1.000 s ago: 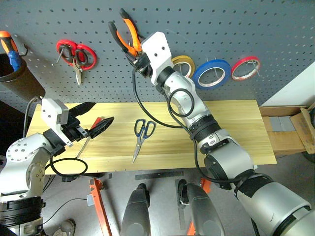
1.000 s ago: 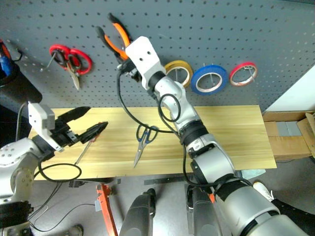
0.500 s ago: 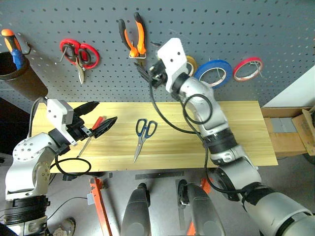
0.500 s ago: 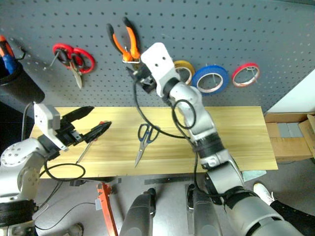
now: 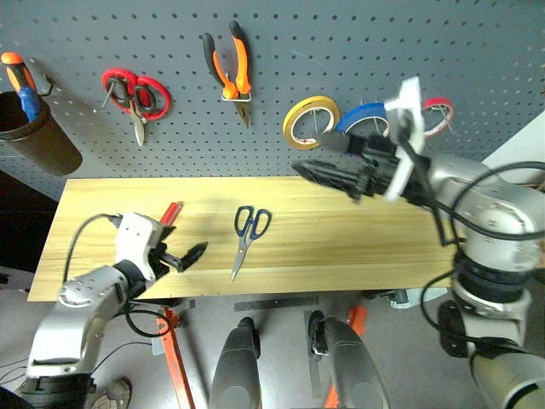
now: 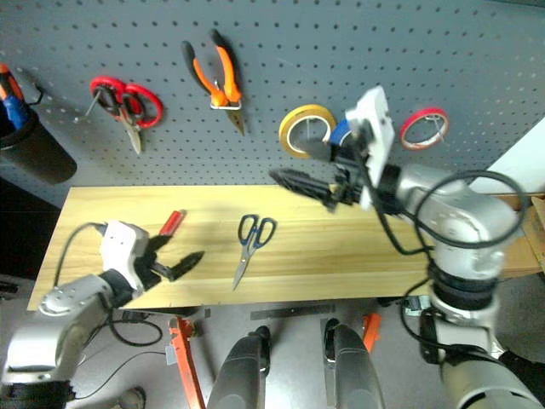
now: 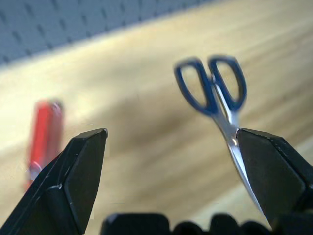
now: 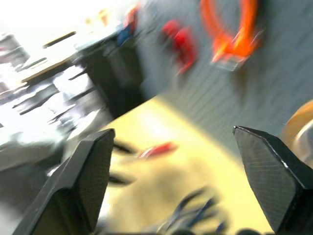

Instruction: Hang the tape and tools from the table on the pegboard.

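From the head cameras I see the pegboard (image 5: 358, 34) behind the bench (image 5: 358, 243). The orange-and-black pliers (image 5: 230, 68) hang on a hook at the upper middle of the board. The blue tape (image 5: 362, 119) hangs further to my right, between a yellow tape ring (image 5: 308, 119) and a red tape ring (image 5: 438, 115), partly behind my right arm. Red-handled scissors (image 5: 136, 94) hang to the left, and an orange-and-blue screwdriver (image 5: 21, 81) stands in a dark cup (image 5: 38, 136) at the far left. I can read no brand, label or writing on anything.

On the bench the blue-handled scissors (image 5: 247, 239) lie near the middle, tips toward the front edge. The red-handled screwdriver (image 5: 170, 213) lies to their left, just beside my left hand (image 5: 183, 256), which sits low at the front edge, spread wide and empty. My right hand (image 5: 328, 166) hangs above the bench, pointing left, fingers apart and holding nothing.

Through the left wrist camera, the two fingers (image 7: 73, 181) stand wide apart with bare wood between them; the scissors lie by one finger and the screwdriver by the other, neither gripped.

The right wrist camera is blurred: its fingers (image 8: 83, 181) are well apart and empty, with the pliers on the board beyond.
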### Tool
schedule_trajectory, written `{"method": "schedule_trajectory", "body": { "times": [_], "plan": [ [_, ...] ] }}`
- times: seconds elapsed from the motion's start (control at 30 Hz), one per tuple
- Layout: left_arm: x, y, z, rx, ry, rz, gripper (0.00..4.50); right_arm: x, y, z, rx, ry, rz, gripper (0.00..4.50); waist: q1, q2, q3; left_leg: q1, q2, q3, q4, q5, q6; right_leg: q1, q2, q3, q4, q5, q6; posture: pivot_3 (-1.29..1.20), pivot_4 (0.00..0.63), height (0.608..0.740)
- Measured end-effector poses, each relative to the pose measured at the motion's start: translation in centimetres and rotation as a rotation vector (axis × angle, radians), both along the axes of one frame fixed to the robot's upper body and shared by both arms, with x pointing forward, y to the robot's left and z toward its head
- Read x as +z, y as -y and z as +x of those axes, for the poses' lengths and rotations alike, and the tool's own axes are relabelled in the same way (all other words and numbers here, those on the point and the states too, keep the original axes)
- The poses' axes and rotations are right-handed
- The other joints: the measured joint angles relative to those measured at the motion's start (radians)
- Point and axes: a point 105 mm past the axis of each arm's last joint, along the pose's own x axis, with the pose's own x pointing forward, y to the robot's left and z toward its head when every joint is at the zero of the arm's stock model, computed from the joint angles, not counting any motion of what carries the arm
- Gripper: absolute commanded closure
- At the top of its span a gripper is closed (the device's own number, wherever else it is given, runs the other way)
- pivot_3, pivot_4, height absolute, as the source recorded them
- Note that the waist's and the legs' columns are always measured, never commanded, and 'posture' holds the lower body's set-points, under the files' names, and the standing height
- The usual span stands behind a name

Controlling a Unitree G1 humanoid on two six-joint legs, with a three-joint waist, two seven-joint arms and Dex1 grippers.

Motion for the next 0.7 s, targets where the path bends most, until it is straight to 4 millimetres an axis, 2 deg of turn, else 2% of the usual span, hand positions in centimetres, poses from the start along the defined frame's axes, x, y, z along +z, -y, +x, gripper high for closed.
{"method": "schedule_trajectory", "body": {
  "times": [0.07,0.13,0.23,0.4,0.7],
  "plan": [
    [-0.9,1.7,-0.1,0.015,-0.036,-0.009,0.0,-0.8,0.2,-1.9,0.071,-0.028,-0.055,0.34,-0.001,0.0,0.0,0.0,0.0,0.0,0.0,0.0,0.0,0.0,0.0,0.001,0.0,0.0,0.0,-0.13,0.395,0.74],
    [-2.0,3.2,-0.2,0.03,-0.087,-0.02,0.0,-1.8,0.4,-2.8,0.086,-0.046,-0.096,0.34,-0.004,0.0,0.0,0.0,0.0,0.0,0.0,0.0,0.0,0.0,0.0,0.001,0.0,0.0,0.0,-0.14,0.397,0.74],
    [-3.9,4.9,-0.2,0.071,-0.167,-0.042,0.0,-3.4,0.5,-3.2,0.07,-0.081,-0.149,0.34,-0.019,-0.001,0.0,0.0,-0.001,0.001,0.001,0.0,0.0,0.001,0.0,0.002,0.0,0.001,0.002,-0.15,0.402,0.74],
    [-4.7,7.2,0.7,0.149,-0.195,-0.081,0.0,-4.0,0.5,-3.3,0.056,-0.082,-0.17,0.34,-0.026,-0.001,0.001,0.0,-0.001,0.001,0.002,0.0,0.0,0.001,0.001,0.003,0.0,0.001,0.002,-0.16,0.404,0.74],
    [-5.7,6.6,3.0,0.294,-0.243,-0.036,0.0,-4.3,0.6,-3.1,0.023,-0.07,-0.181,0.34,-0.027,-0.003,0.001,0.0,-0.001,0.002,0.002,0.0,0.0,0.001,0.001,0.001,-0.001,0.001,0.003,-0.18,0.413,0.74]
  ]
}}
